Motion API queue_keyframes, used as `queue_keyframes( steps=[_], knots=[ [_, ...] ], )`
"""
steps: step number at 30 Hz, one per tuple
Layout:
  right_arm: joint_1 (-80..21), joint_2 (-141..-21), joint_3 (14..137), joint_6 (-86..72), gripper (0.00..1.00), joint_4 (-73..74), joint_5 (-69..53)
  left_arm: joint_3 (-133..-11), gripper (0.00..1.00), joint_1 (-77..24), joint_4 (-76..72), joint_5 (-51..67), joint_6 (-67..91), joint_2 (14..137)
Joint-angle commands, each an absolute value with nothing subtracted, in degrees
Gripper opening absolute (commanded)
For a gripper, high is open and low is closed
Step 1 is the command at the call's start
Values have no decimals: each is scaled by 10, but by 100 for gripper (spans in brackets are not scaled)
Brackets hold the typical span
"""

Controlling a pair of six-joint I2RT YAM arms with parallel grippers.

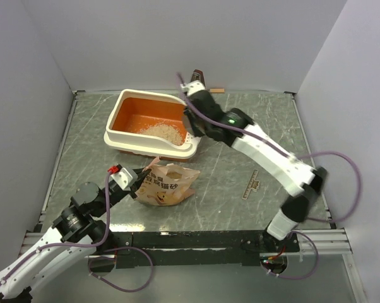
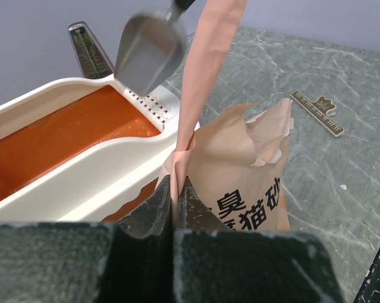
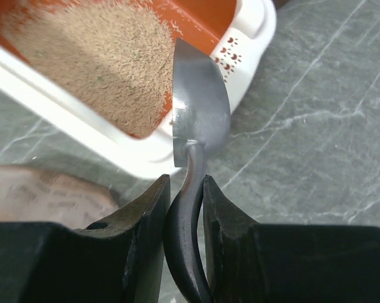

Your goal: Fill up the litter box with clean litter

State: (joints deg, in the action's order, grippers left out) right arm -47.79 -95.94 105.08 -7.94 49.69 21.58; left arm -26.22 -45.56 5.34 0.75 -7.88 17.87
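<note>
Right gripper [image 3: 187, 189]: my two fingers are pressed onto the thin handle of a metal scoop [image 3: 199, 107], one on each side. This keeps the bowl ahead of the wrist, where I can steer it.

Scoop: turned on edge above the near wall of the litter box [image 3: 253, 38], beside its slotted rim. I judge it is held there so anything it sheds falls inside. I cannot tell whether any load is left in the bowl.

Clean litter [image 3: 95, 57]: one loose pale heap on the orange floor, banked against the near wall. Much of the floor elsewhere shows bare, so I judge the filling is only partly done.

Left gripper [image 2: 176, 196]: fingers pinched together on the torn upper edge of the tan litter bag [image 2: 240, 170]. I judge this holds the mouth up and open for the scoop.

Bag: lies on the table just in front of the box, which makes for a short carry.

Ruler [image 2: 316, 112]: flat on the table, well apart from the bag.
</note>
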Motion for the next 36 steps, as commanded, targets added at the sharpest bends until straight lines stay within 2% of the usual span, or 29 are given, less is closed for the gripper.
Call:
queue_keyframes(
  steps=[1, 7, 15, 27, 36],
  knots=[
    [-475, -778, 994, -115, 0, 467, 193, -286, 1, -453, -40, 33, -80, 177],
    [-476, -642, 952, -144, 0, 551, 114, -288, 1, -453, -40, 48, -76, 188],
    [-475, -555, 925, -149, 0, 629, -24, -290, 1, -453, -41, 68, -69, 203],
    [-476, -550, 851, -141, 0, 609, -114, -294, 1, -453, -44, 112, -55, 235],
    [-476, -584, 872, -132, 0, 590, -117, -294, 1, -453, -45, 128, -50, 242]
  ],
)
